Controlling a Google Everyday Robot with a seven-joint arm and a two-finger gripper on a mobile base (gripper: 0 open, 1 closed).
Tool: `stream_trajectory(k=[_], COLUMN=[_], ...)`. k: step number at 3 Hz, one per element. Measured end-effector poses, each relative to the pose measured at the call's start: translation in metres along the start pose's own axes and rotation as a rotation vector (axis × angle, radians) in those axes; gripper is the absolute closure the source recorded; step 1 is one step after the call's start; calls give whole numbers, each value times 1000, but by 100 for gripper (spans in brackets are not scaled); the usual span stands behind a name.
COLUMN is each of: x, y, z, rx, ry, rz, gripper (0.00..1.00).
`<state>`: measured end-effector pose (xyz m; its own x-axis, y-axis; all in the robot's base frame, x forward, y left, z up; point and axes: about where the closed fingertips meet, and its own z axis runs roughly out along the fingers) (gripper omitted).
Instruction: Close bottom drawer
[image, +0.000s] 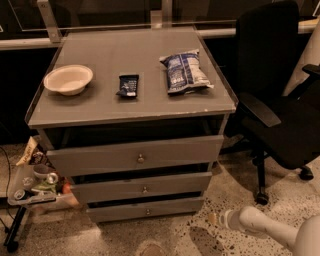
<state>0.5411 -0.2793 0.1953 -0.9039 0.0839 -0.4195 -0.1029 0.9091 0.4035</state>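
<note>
The bottom drawer (145, 210) is the lowest and narrowest grey front of the three, with a small round knob (147, 211). Its front stands a little forward of the cabinet body, below the middle drawer (142, 188). My gripper (216, 219) is at the end of the white arm (265, 226), low near the floor. It sits just right of the bottom drawer's right end, apart from it and holding nothing that I can see.
The top drawer (137, 156) sticks out furthest. On the cabinet top lie a bowl (68, 79), a dark snack bar (128, 85) and a blue chip bag (185, 71). A black office chair (277, 95) stands at the right. A cluttered tray stand (32, 187) is at the left.
</note>
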Motion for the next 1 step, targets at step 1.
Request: stream_trajectory(k=[1], x=[13], y=[0], z=[-2], rx=[3], ry=[25], rz=[20], gripper=[81])
